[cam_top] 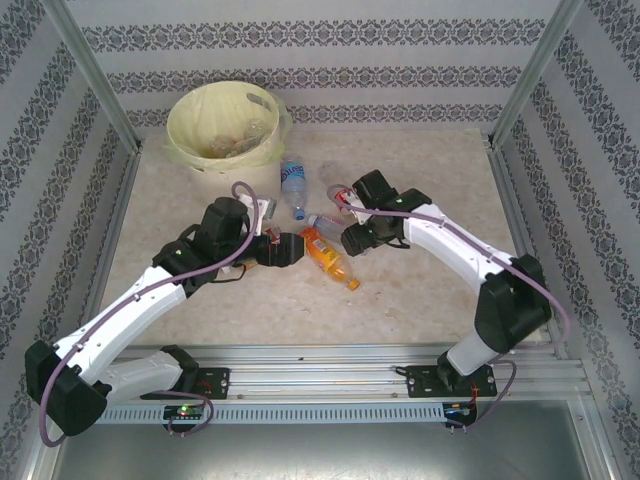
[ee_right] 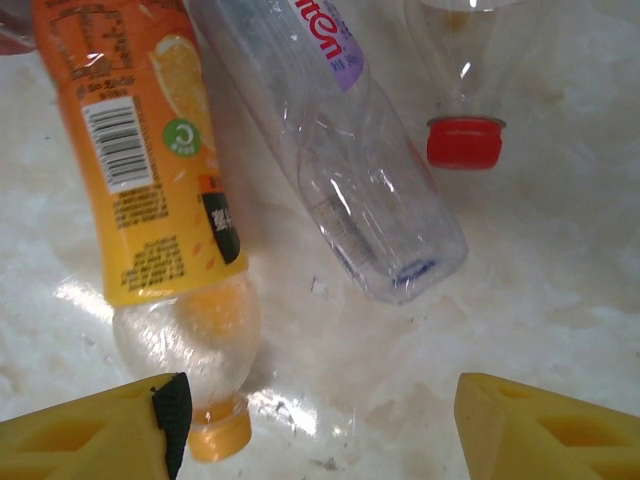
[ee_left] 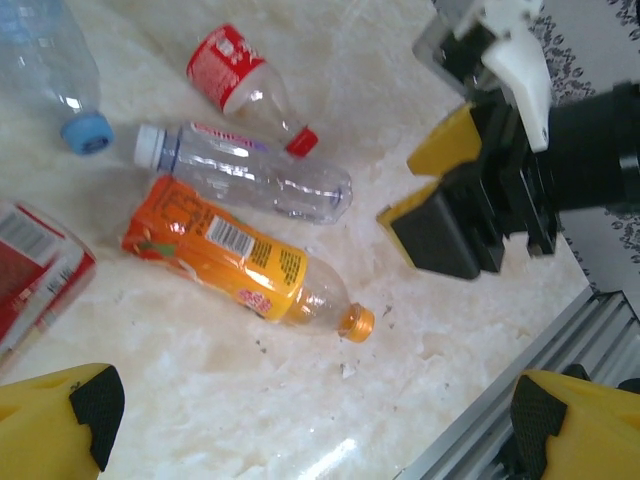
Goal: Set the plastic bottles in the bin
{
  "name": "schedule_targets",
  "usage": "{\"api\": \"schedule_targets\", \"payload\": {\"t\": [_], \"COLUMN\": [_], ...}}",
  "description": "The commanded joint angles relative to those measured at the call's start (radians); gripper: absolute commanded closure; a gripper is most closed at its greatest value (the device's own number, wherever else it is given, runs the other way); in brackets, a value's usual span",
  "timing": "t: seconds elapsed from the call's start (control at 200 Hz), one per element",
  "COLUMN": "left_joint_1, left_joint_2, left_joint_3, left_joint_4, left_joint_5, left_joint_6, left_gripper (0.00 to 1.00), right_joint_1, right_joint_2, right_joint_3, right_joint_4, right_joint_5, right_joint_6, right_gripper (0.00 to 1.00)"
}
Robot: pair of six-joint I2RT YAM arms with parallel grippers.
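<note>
The bin (cam_top: 222, 125), a pale yellow lined bucket, stands at the back left. Plastic bottles lie on the table in front of it. An orange-labelled bottle (cam_top: 328, 256) (ee_left: 235, 260) (ee_right: 150, 180) lies beside a clear white-capped one (ee_left: 250, 170) (ee_right: 350, 170). Farther off are a red-labelled one (ee_left: 245, 85) (ee_right: 462, 100) and a blue-capped one (cam_top: 293, 180) (ee_left: 55, 70). My left gripper (cam_top: 285, 248) (ee_left: 315, 415) is open over bare table just left of the orange bottle. My right gripper (cam_top: 353, 240) (ee_right: 320, 430) is open low over the table, its left finger beside the orange bottle's cap.
A flattened red-labelled item (ee_left: 35, 270) lies at the left edge of the left wrist view. The right gripper's black and yellow fingers (ee_left: 440, 190) hang close to the right of the bottles. A metal rail (cam_top: 320, 365) runs along the near table edge, and patterned walls enclose the table.
</note>
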Motion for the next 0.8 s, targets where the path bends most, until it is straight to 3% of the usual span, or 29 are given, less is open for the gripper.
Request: {"api": "schedule_targets", "payload": {"t": [0.0,0.365,0.794], "left_joint_1": [-0.027,-0.069,-0.083], "left_joint_2": [-0.024,-0.015,0.039], "left_joint_3": [-0.036,-0.102,-0.105], "left_joint_4": [0.111,0.142,0.159], "left_joint_5": [0.008,-0.013,-0.009], "left_joint_6": [-0.066,-0.093,-0.098], "left_gripper": [0.00,0.00,0.00], "right_joint_1": [-0.015,-0.064,-0.058], "right_joint_2": [0.074,0.263,0.333], "right_joint_3": [0.051,0.106,0.110], "right_joint_4": [0.029,0.087,0.082], "right_joint_5": [0.023,0.037,-0.002], "right_joint_6": [-0.049,-0.103,-0.130], "right_gripper": [0.30,0.32,0.31]}}
